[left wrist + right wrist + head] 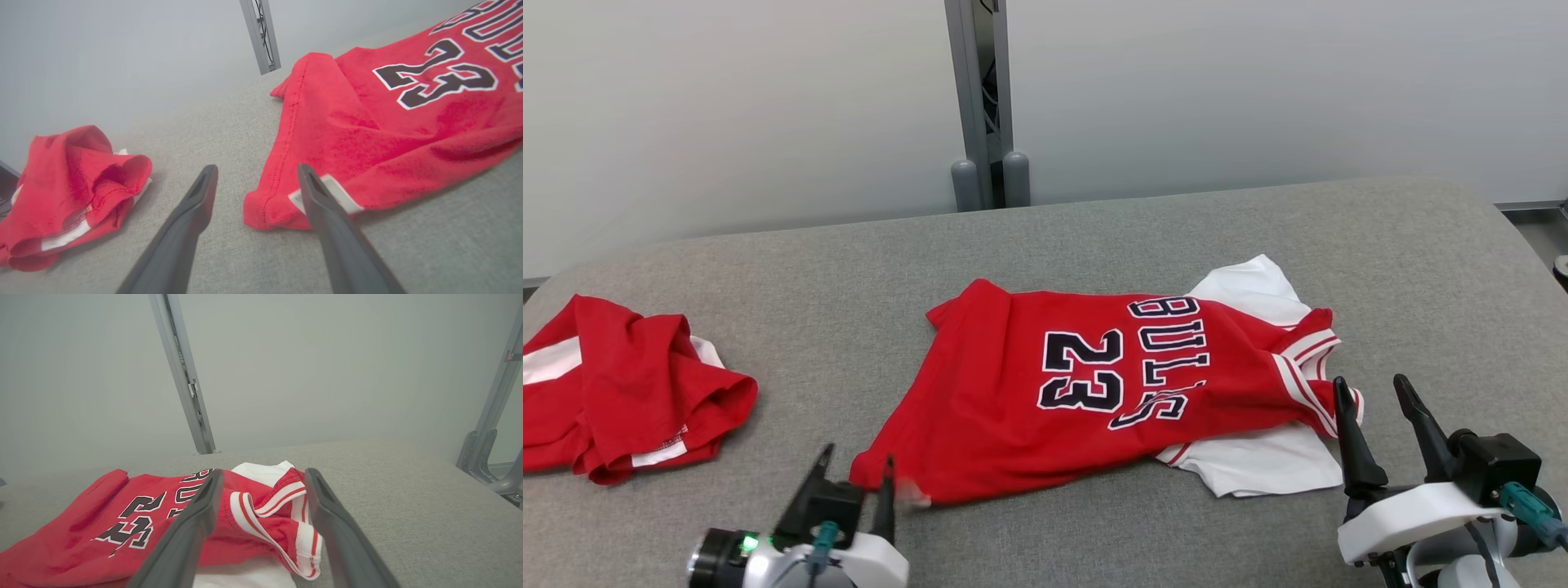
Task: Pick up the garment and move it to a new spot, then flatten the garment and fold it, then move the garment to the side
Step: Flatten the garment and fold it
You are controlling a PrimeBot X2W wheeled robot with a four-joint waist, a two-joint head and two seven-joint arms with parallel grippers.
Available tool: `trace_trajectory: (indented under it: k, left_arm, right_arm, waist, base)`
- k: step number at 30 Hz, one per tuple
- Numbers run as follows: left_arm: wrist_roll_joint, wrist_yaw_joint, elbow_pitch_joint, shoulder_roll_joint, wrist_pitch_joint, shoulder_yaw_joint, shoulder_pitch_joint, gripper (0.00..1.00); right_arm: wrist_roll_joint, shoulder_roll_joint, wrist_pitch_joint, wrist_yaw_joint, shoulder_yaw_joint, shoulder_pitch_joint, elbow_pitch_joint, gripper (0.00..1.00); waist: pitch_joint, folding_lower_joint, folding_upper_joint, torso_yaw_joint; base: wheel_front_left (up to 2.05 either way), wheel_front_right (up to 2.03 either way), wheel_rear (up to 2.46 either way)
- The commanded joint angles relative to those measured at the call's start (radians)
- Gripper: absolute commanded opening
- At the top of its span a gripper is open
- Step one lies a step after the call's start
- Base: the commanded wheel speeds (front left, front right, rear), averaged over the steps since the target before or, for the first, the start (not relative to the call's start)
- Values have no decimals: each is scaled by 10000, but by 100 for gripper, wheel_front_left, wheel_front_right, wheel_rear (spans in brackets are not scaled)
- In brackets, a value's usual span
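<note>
A red jersey [1086, 392] with white sleeves and a dark "23" lies spread across the middle of the grey table [1094, 237], collar to the right. My left gripper [856, 469] is open at the jersey's lower left hem corner [265, 212], one finger [318, 196] over the white label there. My right gripper [1376, 400] is open just right of the striped collar [278, 506], whose folds show between its fingers in the right wrist view. Neither gripper holds any cloth.
A second red and white garment [621, 384] lies crumpled at the table's left edge [73, 183]. A grey post [984, 106] stands behind the table against the pale wall. Bare grey table surface stretches behind and to the right of the jersey.
</note>
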Motion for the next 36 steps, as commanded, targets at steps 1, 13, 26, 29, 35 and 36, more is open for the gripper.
trace_trajectory:
  k: [1,13,26,29,35,36]
  left_arm:
    - [-157,157,-461,168,-32,262,141,100]
    - [-1362,189,-2858,6,-33,2493,824,100]
    - [-928,-684,-1220,-363,-34,3010,921,100]
    - [-916,-865,-389,-384,-34,2946,605,100]
    - [-1233,-1564,661,-415,-34,2869,39,100]
    - [-1268,-1631,765,-428,-33,2870,-22,100]
  right_arm:
    - [-28,-57,-14,-3,-45,93,-26,100]
    - [-89,-57,-14,-3,16,35,-58,100]
    - [-102,-57,-14,-3,-36,-46,-46,100]
    - [-14,-58,-14,-3,-33,-70,-67,100]
    - [17,-57,-14,-3,-14,-159,-85,100]
    - [4,-57,-14,-3,-17,-171,-94,100]
  waist:
    - [-7,0,-1,-19]
    - [112,0,-1,-83]
    - [314,0,-1,-348]
    - [391,0,-1,-407]
    - [663,0,-1,-451]
    - [709,0,-1,-457]
  base:
    - [0,0,0]
    - [0,0,0]
    - [0,0,0]
    - [0,0,0]
    - [0,0,0]
    - [0,0,0]
